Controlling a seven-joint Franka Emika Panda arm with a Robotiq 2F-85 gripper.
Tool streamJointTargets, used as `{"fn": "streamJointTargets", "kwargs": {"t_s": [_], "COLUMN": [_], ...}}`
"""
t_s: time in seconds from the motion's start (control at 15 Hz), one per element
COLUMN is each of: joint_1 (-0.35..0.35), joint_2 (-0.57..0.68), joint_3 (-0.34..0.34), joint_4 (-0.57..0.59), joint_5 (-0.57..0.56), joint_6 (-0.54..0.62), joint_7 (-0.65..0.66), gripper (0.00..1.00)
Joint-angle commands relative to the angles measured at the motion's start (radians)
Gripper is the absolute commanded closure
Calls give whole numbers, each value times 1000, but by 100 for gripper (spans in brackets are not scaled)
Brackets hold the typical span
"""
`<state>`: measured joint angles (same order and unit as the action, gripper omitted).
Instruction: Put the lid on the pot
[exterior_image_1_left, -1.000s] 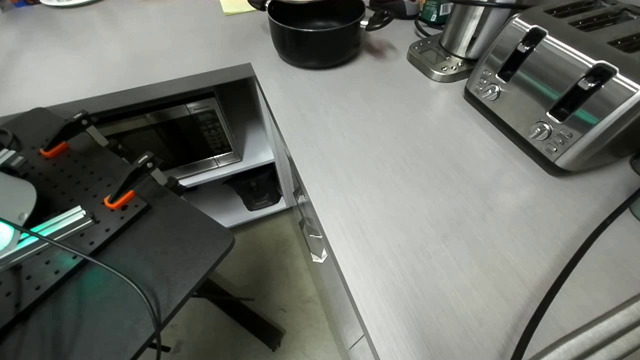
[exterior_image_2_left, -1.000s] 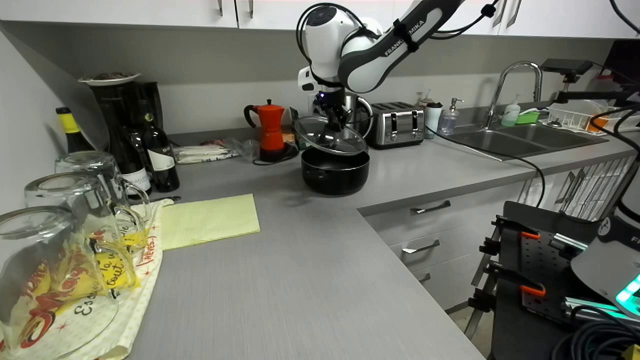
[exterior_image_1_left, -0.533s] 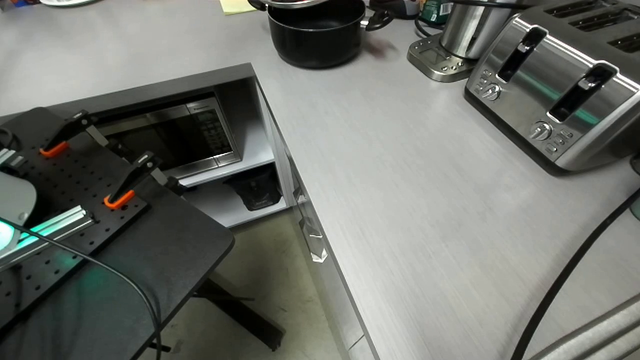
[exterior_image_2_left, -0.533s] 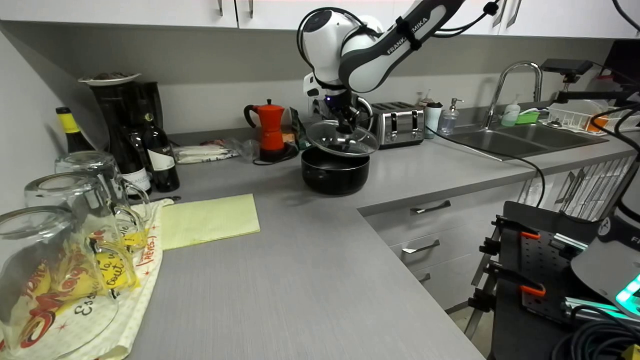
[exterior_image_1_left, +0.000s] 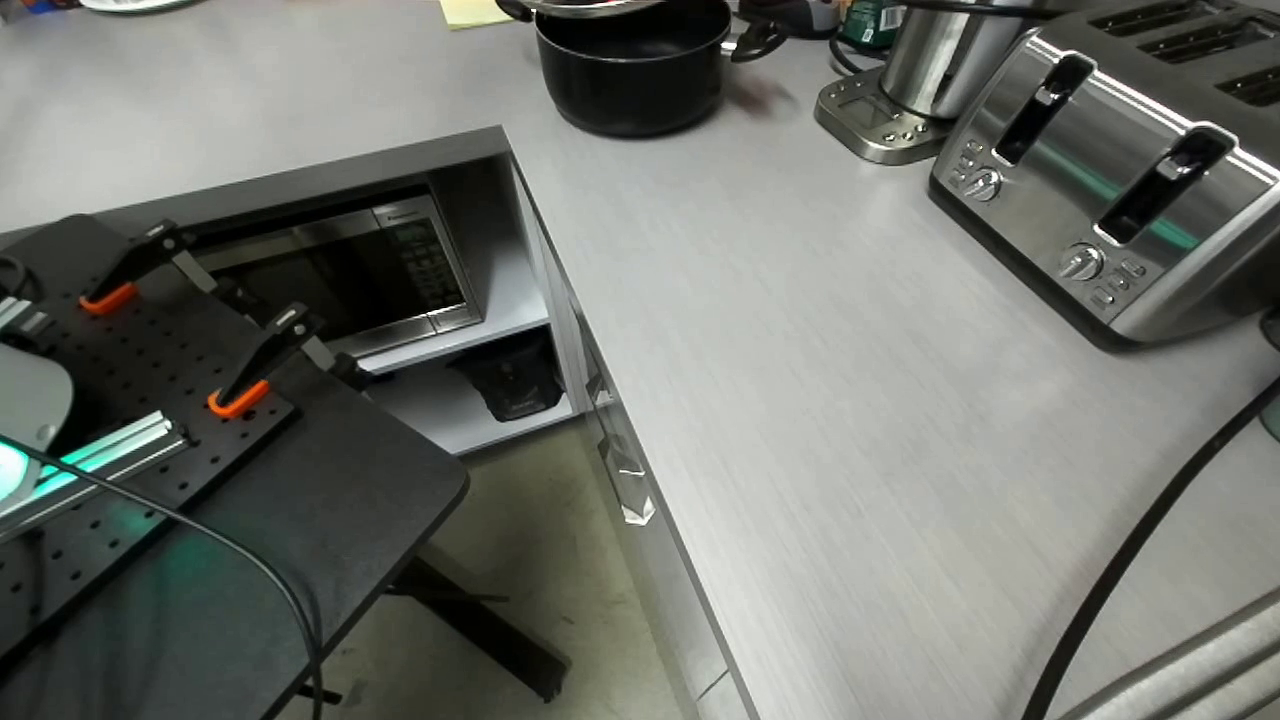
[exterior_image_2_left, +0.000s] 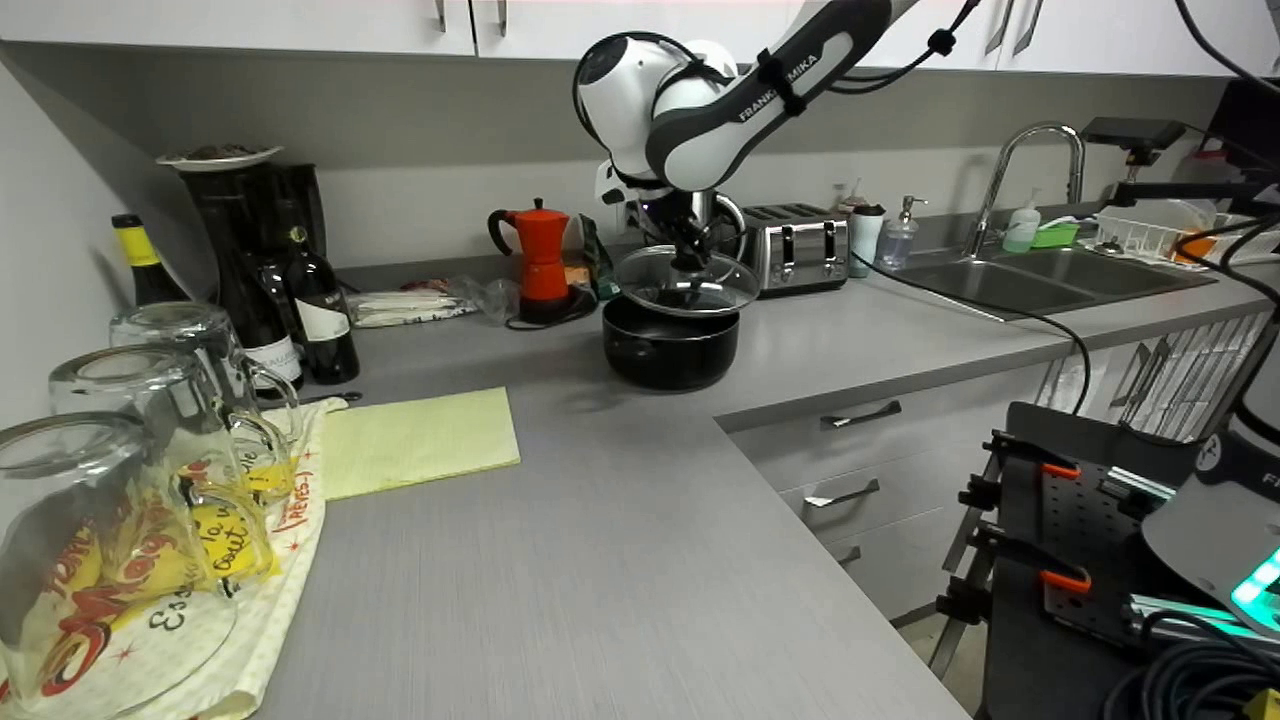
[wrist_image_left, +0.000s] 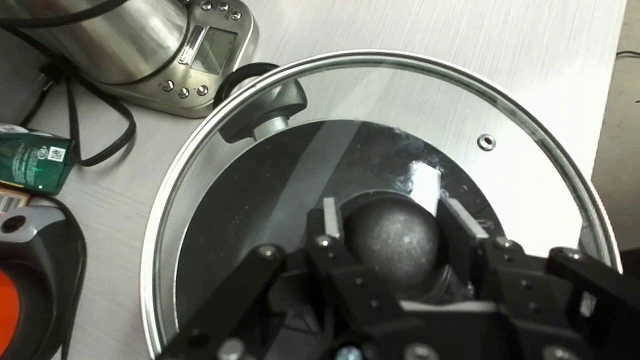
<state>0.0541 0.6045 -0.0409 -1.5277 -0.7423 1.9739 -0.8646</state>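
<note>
Above the black pot (exterior_image_2_left: 668, 352), which stands on the counter (exterior_image_2_left: 560, 560) near its inner corner, the glass lid (exterior_image_2_left: 655, 287) is held slightly tilted; whether it touches the pot, I cannot tell. The gripper (wrist_image_left: 395, 220) grips the round knob (wrist_image_left: 392, 245) of this lid, its fingers (wrist_image_left: 465, 222) parted only by the knob's width. Only the wrist view shows the vent hole (wrist_image_left: 486, 142), and through the lid one handle (wrist_image_left: 275, 105) of the pot is visible there. In an exterior view, the view's border cuts the lid, so just a piece of its metal rim (exterior_image_1_left: 597, 9) appears; the microwave (exterior_image_1_left: 345, 268) under the counter is seen only there. Farther along the counter's back edge, the toaster (exterior_image_2_left: 798, 252) shows in both exterior views. Upturned glass mugs (exterior_image_2_left: 110, 560) are on a printed towel (exterior_image_2_left: 285, 600) at the counter's edge by the side wall (exterior_image_2_left: 50, 250), again in an exterior view alone.
</note>
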Motion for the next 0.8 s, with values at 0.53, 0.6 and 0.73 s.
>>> {"fn": "streamJointTargets", "kwargs": {"t_s": [0.53, 0.6, 0.73], "joint_1": [-11, -8, -1], "joint_2": [228, 240, 263], "joint_3": [8, 7, 5], "joint_4": [350, 365, 391], "joint_5": [29, 27, 24], "joint_6": [-140, -146, -161], "joint_7": [-46, -46, -48], "gripper": [75, 75, 75]}}
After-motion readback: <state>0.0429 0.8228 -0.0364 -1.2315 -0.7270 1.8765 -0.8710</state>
